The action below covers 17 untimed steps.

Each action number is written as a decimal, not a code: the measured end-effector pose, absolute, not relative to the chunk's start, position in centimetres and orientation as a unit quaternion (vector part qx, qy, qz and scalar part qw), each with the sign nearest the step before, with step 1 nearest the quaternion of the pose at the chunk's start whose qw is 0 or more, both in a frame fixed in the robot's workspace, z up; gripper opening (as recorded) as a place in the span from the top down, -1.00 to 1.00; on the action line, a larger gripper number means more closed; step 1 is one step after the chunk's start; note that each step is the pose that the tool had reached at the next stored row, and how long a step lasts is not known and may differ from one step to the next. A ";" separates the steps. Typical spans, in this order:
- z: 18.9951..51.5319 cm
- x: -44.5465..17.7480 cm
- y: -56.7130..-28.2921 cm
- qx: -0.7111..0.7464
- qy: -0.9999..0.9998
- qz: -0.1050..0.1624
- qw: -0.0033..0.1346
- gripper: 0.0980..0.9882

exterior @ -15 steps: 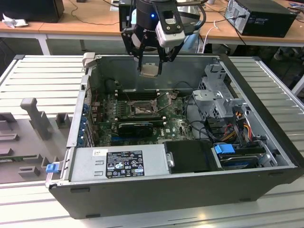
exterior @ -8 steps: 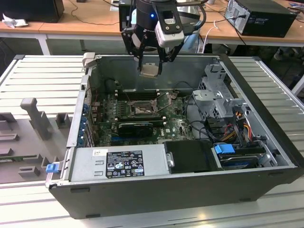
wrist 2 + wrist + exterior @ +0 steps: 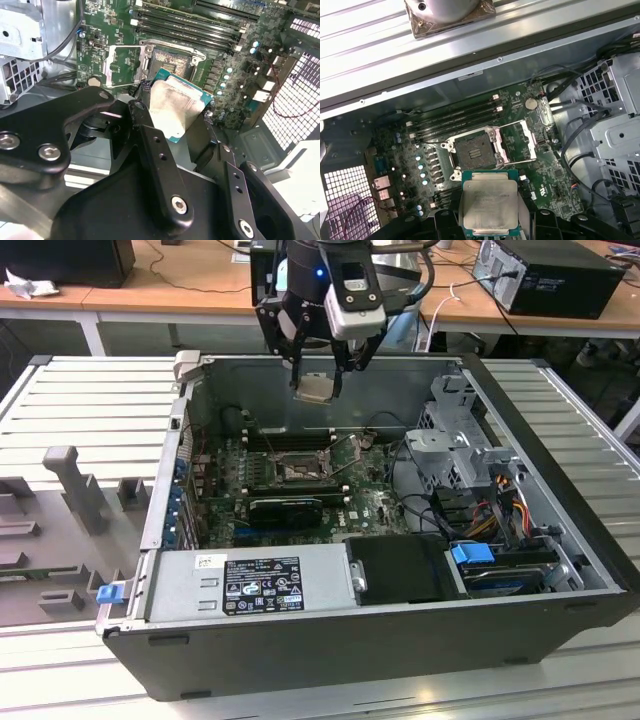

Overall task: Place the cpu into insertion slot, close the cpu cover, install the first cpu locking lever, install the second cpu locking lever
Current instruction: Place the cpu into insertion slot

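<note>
**A:** How far along is it?

**B:** Early, I'd say. Starting from the exterior view's left, there's the ribbed desk (image 3: 90, 400), then the open case (image 3: 400, 640) sitting on it. Over the middle of the case, the hand (image 3: 317, 375) is clamped on the cpu (image 3: 314, 390). It holds the chip by its edges in the air, apart from the board.

**A:** So the chip isn't seated?

**B:** No. The slot (image 3: 300, 469) lies below it on the green board. In the first wrist view the socket is bare, with the chip hanging near it but not touching.

**A:** And the cover?

**B:** The cover (image 3: 520, 142) is swung open and lies just beside the slot, so nothing blocks the socket. I can't make out the two levers well enough to place them. With the cover up, I judge that neither is locked.

**A:** Anything further right?

**B:** The drive cage (image 3: 460, 440) and its cables, well apart from the hand.

**A:** So what's done?

**B:** Only the pickup. Seating the chip, closing the cover and locking both levers all remain.
</note>
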State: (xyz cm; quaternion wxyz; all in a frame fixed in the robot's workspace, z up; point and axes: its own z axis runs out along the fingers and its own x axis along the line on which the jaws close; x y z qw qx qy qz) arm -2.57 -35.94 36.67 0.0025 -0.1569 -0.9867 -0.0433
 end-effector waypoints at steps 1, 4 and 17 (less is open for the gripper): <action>36.7 -2.6 -35.9 -0.160 -0.986 -0.043 0.002 0.04; 36.7 -2.6 -35.9 -0.167 -0.985 -0.043 0.002 0.04; 36.7 -2.6 -35.9 -0.192 -0.980 -0.043 0.001 0.04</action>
